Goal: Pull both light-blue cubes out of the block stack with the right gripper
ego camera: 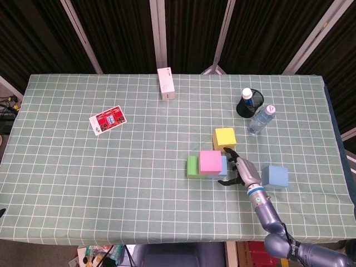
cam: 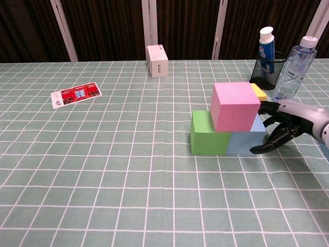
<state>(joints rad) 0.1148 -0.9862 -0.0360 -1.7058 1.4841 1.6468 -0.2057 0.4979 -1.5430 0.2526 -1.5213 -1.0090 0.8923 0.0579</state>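
The stack has a green cube (ego camera: 192,167) (cam: 207,135) and a light-blue cube (ego camera: 223,166) (cam: 247,139) side by side, with a pink cube (ego camera: 210,161) (cam: 234,106) on top of both. My right hand (ego camera: 236,169) (cam: 280,128) is at the light-blue cube's right side, fingers spread, thumb low near its front corner, holding nothing. A second light-blue cube (ego camera: 275,176) lies alone on the table to the right of the hand, seen almost only in the head view. A yellow cube (ego camera: 225,137) (cam: 258,91) sits just behind the stack. The left hand is out of sight but for a fingertip at the head view's left edge.
A white box (ego camera: 166,83) (cam: 157,60) stands at the back centre. A red card (ego camera: 108,120) (cam: 76,94) lies at the left. A black mesh cup (ego camera: 246,104) (cam: 266,67) and a water bottle (ego camera: 261,119) (cam: 293,69) stand behind the stack at the right.
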